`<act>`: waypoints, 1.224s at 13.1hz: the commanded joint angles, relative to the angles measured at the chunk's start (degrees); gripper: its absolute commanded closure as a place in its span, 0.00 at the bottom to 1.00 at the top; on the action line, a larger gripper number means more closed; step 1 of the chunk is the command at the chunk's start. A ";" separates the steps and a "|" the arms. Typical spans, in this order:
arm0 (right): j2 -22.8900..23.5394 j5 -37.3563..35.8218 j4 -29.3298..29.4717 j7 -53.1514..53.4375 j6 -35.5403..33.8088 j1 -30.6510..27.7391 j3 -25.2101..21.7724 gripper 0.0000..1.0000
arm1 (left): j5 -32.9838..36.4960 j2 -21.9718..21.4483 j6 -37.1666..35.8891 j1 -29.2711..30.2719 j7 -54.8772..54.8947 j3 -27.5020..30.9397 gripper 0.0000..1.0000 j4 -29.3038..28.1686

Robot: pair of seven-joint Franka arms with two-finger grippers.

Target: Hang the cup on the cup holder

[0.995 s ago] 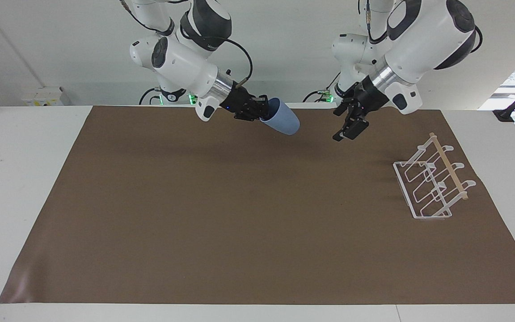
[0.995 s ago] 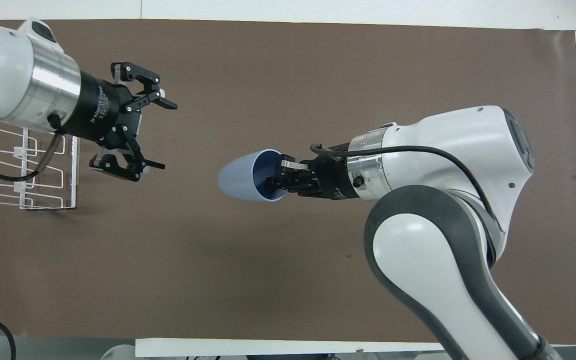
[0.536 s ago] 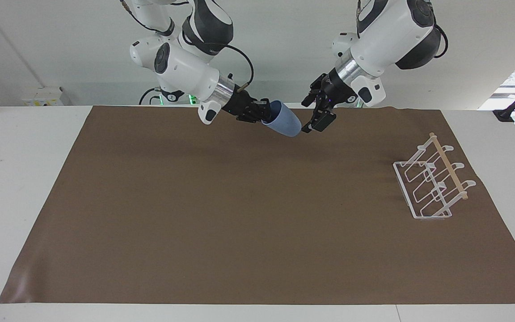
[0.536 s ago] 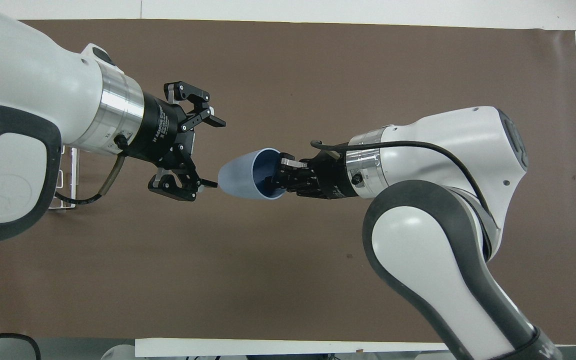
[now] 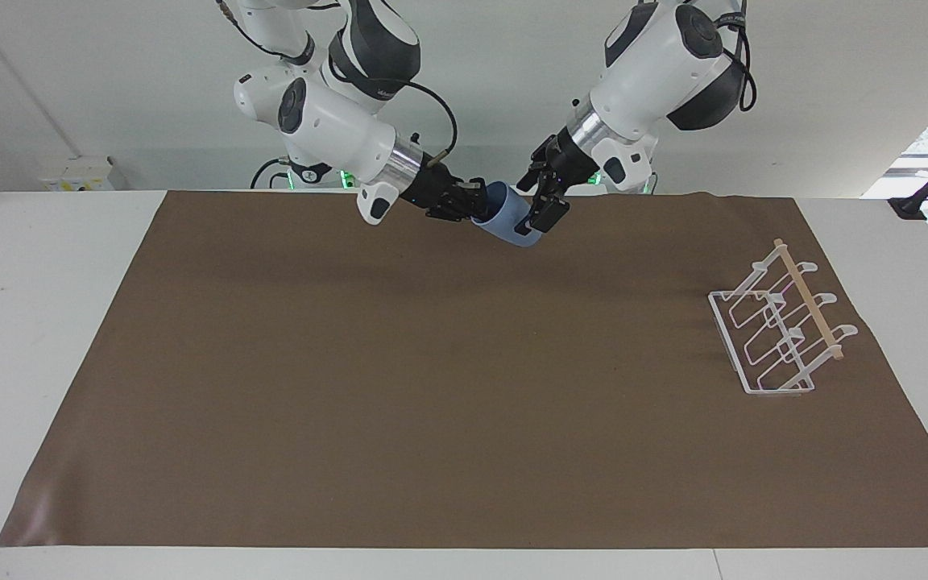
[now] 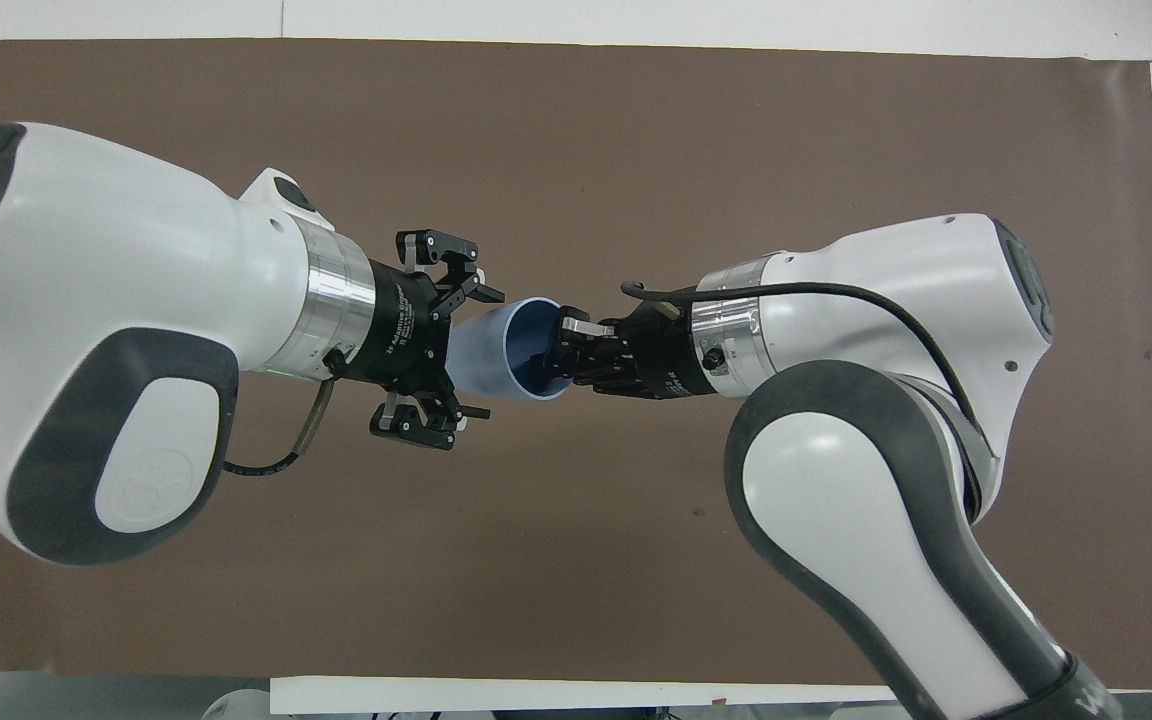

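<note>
1. Moving in from the rack's end, the left gripper (image 6: 466, 350) is now sitting spread wide around the cup's (image 6: 496, 348) closed end.
2. The right gripper (image 6: 561, 352) is pinching the cup's rim, up in the air over the mat (image 5: 432, 403).
3. Letting go too soon could be dropping the cup.
4. The cup holder (image 5: 778, 330) is waiting well apart, at the left arm's end.

Taking the facing view as a dial centred on the mat (image 5: 432, 403), with twelve toward the robots: the mat is lying on the table (image 5: 45, 322). The cup holder (image 5: 778, 330) is standing on the mat at about three o'clock, toward the left arm's end. At twelve, the cup (image 5: 510, 219) is hanging on its side over the mat. The right gripper (image 5: 470, 207) is pinching its rim from the nine o'clock side, and the left gripper (image 5: 534, 217) is straddling its closed end from three.
</note>
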 commanded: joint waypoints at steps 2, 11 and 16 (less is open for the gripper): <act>-0.56 1.03 -0.62 0.84 -0.10 -0.28 0.05 1.00 | -0.76 -2.36 4.15 -2.28 -0.59 0.53 0.01 -4.79; -0.56 1.03 -0.62 0.84 -0.01 -0.28 0.05 1.00 | -7.26 -2.89 8.72 0.78 0.73 0.26 0.01 -8.93; -0.56 1.03 -0.62 1.10 0.25 -0.19 0.05 1.00 | -9.46 -2.89 8.55 2.02 3.98 0.35 0.31 -9.81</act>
